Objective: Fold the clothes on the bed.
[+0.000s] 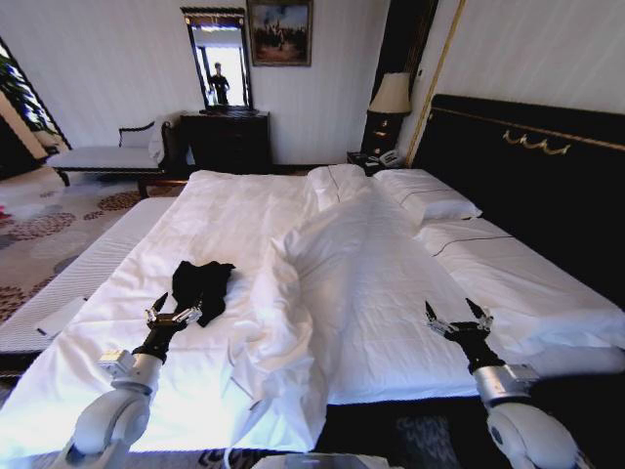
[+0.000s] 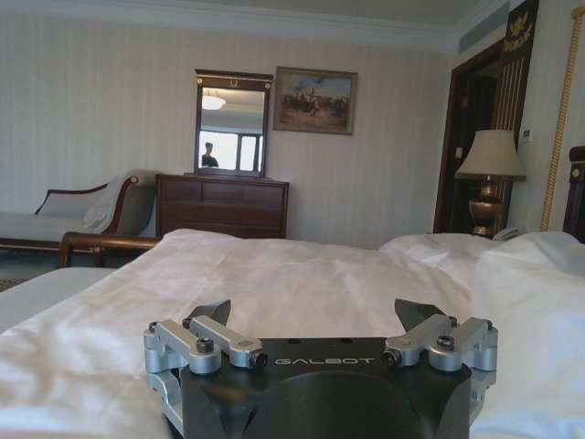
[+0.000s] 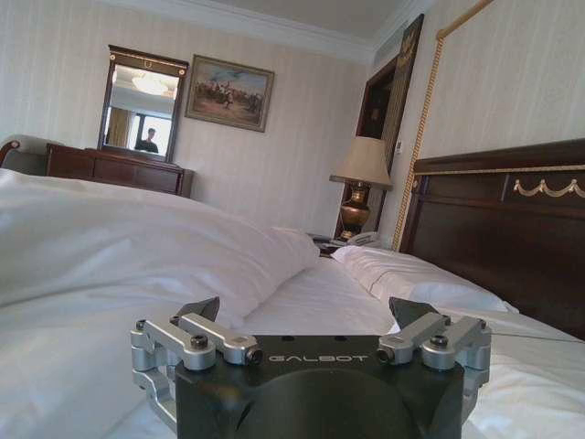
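Setting: a bedroom; the robot stands at the long side of a large bed [image 1: 137, 391] made up in white sheets, with a tall dark headboard [image 1: 527, 186] trimmed in gold along its right side.
Black T-shirt [image 1: 201, 286]: bunched into a small dark heap on the flat white duvet, on the left half of the bed near the foot, just left of the duvet's rumpled edge. No lettering can be made out.
Duvet [image 1: 361, 293]: white, spread over the left of the bed, with a thick ridge down the middle.
Pillows [image 1: 425, 195]: 2 white ones against the headboard.
Left gripper [image 1: 173, 315]: low over the duvet, at the near edge of the T-shirt; its 2 fingers are spread wide apart and hold nothing. Whether a fingertip touches the cloth cannot be told.
Right gripper [image 1: 457, 319]: over the bare sheet on the bed's right side, well apart from the T-shirt; fingers spread wide, nothing between them.
Background: a dark dresser [image 1: 229, 142] with a mirror [image 1: 219, 61], a framed painting [image 1: 280, 31], a lamp [image 1: 390, 98] and a pale chaise bench [image 1: 107, 154].
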`<state>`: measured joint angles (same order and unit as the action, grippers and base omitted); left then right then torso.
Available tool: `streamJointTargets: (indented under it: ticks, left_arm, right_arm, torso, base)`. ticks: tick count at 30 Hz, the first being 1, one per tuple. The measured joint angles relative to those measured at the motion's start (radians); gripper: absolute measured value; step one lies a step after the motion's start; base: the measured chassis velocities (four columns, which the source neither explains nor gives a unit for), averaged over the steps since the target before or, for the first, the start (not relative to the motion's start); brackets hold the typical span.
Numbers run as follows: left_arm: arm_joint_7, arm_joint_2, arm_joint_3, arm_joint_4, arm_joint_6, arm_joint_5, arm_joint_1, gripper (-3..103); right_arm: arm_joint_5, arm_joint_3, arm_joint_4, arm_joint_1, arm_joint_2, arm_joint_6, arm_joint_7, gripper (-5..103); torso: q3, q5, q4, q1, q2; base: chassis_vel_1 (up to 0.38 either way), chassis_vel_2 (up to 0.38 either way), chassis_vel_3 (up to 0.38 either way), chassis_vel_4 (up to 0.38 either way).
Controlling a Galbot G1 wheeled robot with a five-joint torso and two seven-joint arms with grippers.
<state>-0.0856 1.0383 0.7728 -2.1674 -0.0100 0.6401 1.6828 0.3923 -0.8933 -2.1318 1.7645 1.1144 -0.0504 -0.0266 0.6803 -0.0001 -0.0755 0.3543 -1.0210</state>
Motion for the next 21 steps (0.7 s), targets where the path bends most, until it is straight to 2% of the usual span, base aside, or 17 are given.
streamJointTargets:
  ticks: [21]
  left_arm:
    - [0.000, 0.003, 0.002, -0.003, 0.003, 0.001, 0.005, 100]
  right_arm:
    - [-0.002, 0.006, 0.003, 0.002, 0.011, 0.004, -0.002, 100]
  torso:
    - [0.000, 0.0000, 0.0003, 0.000, 0.000]
  base:
    - [0.163, 0.161, -0.159, -0.156]
